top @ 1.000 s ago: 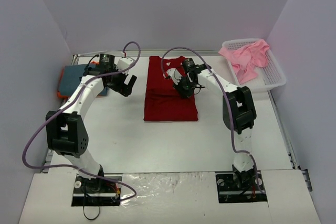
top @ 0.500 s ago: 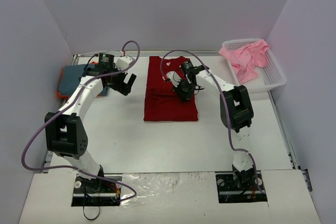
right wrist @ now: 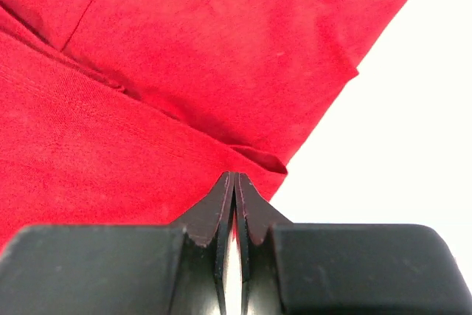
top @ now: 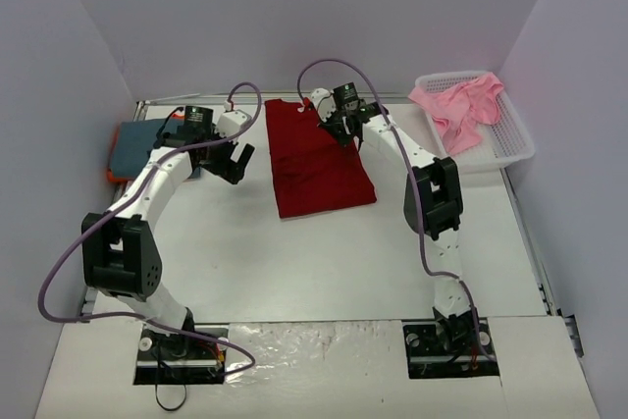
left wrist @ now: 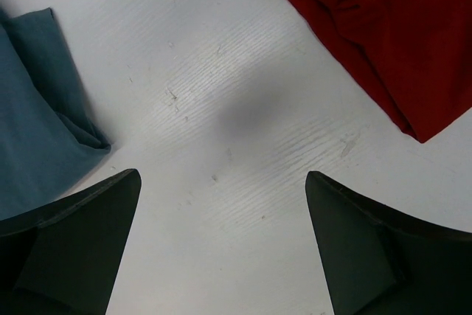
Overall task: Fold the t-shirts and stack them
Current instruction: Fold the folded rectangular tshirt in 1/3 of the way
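White table [top: 324, 262]: right hand [top: 342, 130] shut at dark red t-shirt [top: 319, 169], pinch on cloth unclear; left hand [top: 232, 164] spread wide, empty.

Dark red t-shirt [top: 319, 159] matt soft cloth, table [top: 324, 252] white, faintly grained, basket [top: 510, 144] white plastic lattice

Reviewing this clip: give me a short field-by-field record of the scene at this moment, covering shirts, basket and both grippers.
red t-shirt: partly folded, lying slightly askew at the table's middle
teal-blue t-shirt: folded at the far left, on top of something orange
pink t-shirt: bunched in the white basket, far right
left gripper: open, over bare table between the teal-blue and red shirts, holding nothing
right gripper: shut, at the red shirt's far right edge; whether it pinches cloth cannot be told
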Tool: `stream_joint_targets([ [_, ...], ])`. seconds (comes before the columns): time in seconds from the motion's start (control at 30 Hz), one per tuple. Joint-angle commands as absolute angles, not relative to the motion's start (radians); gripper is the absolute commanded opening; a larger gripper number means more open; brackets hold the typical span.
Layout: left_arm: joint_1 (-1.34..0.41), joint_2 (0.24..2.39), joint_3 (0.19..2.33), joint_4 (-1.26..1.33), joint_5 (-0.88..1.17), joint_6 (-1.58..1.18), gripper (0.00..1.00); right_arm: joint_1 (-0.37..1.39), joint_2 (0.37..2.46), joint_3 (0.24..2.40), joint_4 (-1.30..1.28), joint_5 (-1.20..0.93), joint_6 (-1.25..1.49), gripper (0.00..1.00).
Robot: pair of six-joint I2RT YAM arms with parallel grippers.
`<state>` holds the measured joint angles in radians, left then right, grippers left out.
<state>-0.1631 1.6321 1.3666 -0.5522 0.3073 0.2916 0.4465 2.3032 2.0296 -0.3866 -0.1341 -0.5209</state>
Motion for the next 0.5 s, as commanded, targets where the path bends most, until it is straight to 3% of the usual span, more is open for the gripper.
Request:
stream_joint_targets([
  [0.0, -0.166, 1.534, 1.364, -0.532, 0.311, 0.296, 0.94, 0.445, 2.197, 2.010, -0.370, -0.098, -0.495, 0.00],
  [0.3, -0.182, 1.536, 1.385, -0.572, 0.388, 0.328, 0.94, 0.445, 2.013, 1.803, -0.256, -0.057, -0.521, 0.00],
  [0.47, -0.355, 1.491, 1.336, -0.565, 0.321, 0.432, 0.94, 0.427, 1.882, 1.623, -0.285, -0.162, -0.508, 0.00],
])
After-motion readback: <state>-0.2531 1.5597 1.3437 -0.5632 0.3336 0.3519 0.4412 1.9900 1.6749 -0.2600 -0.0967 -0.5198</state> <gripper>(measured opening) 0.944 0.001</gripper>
